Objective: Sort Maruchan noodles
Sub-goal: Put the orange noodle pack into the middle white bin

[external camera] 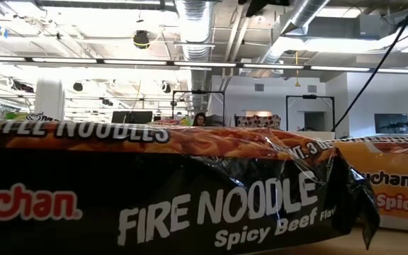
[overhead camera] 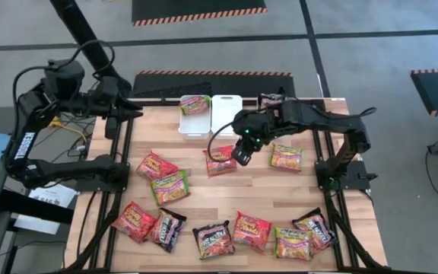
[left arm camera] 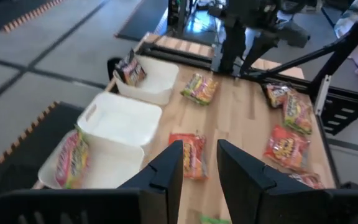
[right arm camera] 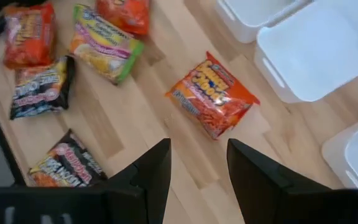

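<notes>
My right gripper hangs with its fingers apart and empty, just right of a red packet at the centre of the high view. My right wrist view shows that packet ahead of the open fingers, with white bins in the upper right of that picture. My left gripper waits at the upper left of the table, fingers apart, holding nothing. Sorting looks barely begun, I judge. One green packet lies in the left bin at the top centre, and my left wrist view shows a dark packet in the far bin. The middle bin looks empty. About eleven packets remain on the wood: red and green at centre left, a green one at right, and a mixed row along the bottom edge. In the high view my right arm covers the third bin at the top right. The lower half of the low view is almost filled by one black packet pressed close to the lens, and just the fingertips of my right gripper show at the top edge.
</notes>
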Controlling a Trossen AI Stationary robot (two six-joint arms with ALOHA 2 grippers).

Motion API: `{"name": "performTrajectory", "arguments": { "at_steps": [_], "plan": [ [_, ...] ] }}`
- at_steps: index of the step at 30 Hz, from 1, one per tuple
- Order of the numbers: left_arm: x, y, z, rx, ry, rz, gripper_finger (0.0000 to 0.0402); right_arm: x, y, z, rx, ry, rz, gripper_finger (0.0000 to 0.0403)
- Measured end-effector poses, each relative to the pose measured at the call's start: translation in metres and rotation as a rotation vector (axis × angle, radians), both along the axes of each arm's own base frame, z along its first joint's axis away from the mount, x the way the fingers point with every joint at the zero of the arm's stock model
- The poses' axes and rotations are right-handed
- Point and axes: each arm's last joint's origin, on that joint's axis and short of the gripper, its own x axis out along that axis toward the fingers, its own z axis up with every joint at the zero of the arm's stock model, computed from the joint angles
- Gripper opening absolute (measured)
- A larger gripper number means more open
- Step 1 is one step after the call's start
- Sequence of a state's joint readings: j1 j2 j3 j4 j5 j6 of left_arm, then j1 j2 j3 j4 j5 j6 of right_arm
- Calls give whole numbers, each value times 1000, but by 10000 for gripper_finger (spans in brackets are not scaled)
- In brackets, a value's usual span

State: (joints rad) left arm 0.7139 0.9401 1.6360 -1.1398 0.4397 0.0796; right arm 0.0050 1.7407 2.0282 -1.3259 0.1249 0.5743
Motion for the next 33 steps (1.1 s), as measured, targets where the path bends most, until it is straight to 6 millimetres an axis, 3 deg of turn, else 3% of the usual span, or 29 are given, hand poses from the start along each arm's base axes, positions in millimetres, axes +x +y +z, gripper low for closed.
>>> {"name": "performTrajectory", "arguments": {
  "at_steps": [4, 11, 22, 33],
  "plan": [
    [-1, -1, -4, -50, 27, 11, 86, 2, 6, -3, -6, 6, 28, 183],
    [-2, -2, -8, -71, 68, 7, 86, 25, 9, -18, -58, 8, 122, 202],
    [-2, -2, -7, -61, 64, 5, 86, 72, 9, -74, -171, 139, 381, 228],
    [-2, -2, -7, -62, 65, 4, 87, 100, -11, -117, -180, 207, 387, 228]
  ]
}}
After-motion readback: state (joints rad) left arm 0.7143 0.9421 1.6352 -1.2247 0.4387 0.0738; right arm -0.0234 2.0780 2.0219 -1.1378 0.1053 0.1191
